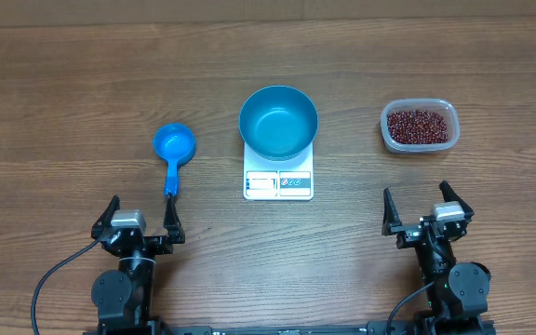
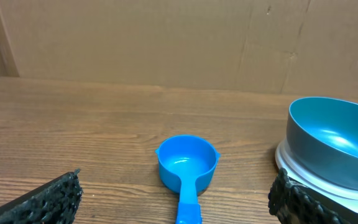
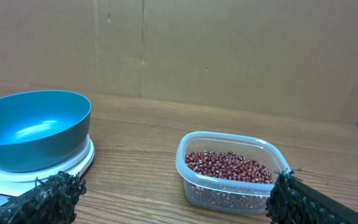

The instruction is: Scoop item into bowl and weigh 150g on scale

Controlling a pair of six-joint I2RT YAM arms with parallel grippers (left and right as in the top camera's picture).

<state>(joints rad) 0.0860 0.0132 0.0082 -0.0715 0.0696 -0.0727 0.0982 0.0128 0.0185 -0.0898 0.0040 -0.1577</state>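
Jaws spread wide on left gripper (image 1: 141, 209) and right gripper (image 1: 419, 203), nothing between them; both at the near edge of the table (image 1: 63, 102), well apart from every object.

Only from overhead: the whole row at once. Blue scoop (image 1: 173, 144) at left, handle pointing toward the left gripper; bowl (image 1: 278, 121) seated on the scale (image 1: 278, 183) in the middle; clear tub (image 1: 383, 126) at right. Also only there in full: the scale's display window and button panel along its near edge.

Only from the left wrist: scoop (image 2: 186, 162) straight ahead between the black textured fingers (image 2: 42, 199), cup bare and glossy; beans out of that view.

Only from the right wrist: side of the tub (image 3: 222, 194), beans (image 3: 227, 165) seen through the wall as a shallow, fairly level layer.

Beans (image 1: 420, 127): tiny ovals, dark red-brown, some with pale glints, loose, all inside the tub, right of the scale and apart from the bowl (image 3: 33, 127), itself bare blue inside.
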